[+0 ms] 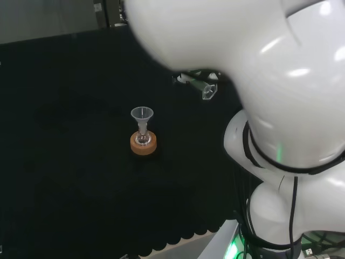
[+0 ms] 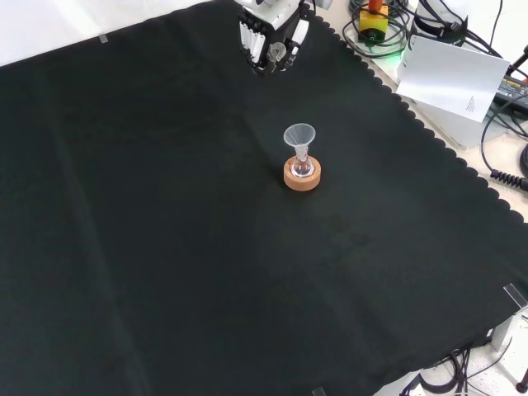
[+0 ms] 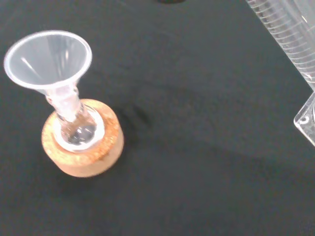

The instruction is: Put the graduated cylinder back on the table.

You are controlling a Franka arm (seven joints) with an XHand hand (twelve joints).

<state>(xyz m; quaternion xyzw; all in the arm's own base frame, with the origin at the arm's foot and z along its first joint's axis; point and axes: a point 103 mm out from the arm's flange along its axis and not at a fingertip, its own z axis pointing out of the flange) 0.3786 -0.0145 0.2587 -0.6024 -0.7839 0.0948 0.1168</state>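
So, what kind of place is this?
Probably a chemistry lab bench set up for robot trials: a clear funnel in a small flask on a cork ring, and a graduated cylinder.

Robotics lab bench. Black cloth (image 2: 165, 247) over the table, plastic funnel (image 2: 299, 134) in a flask on a cork ring (image 2: 302, 176), graduated cylinder (image 3: 290, 34). Cables (image 2: 503, 99) and gear crowd the bench edge.

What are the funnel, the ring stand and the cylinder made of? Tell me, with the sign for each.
Funnel: translucent, probably plastic, going by its milky sheen.
Ring stand: cork, tan, speckled and matte.
Graduated cylinder: clear with printed marks; whether glass or plastic is unclear.
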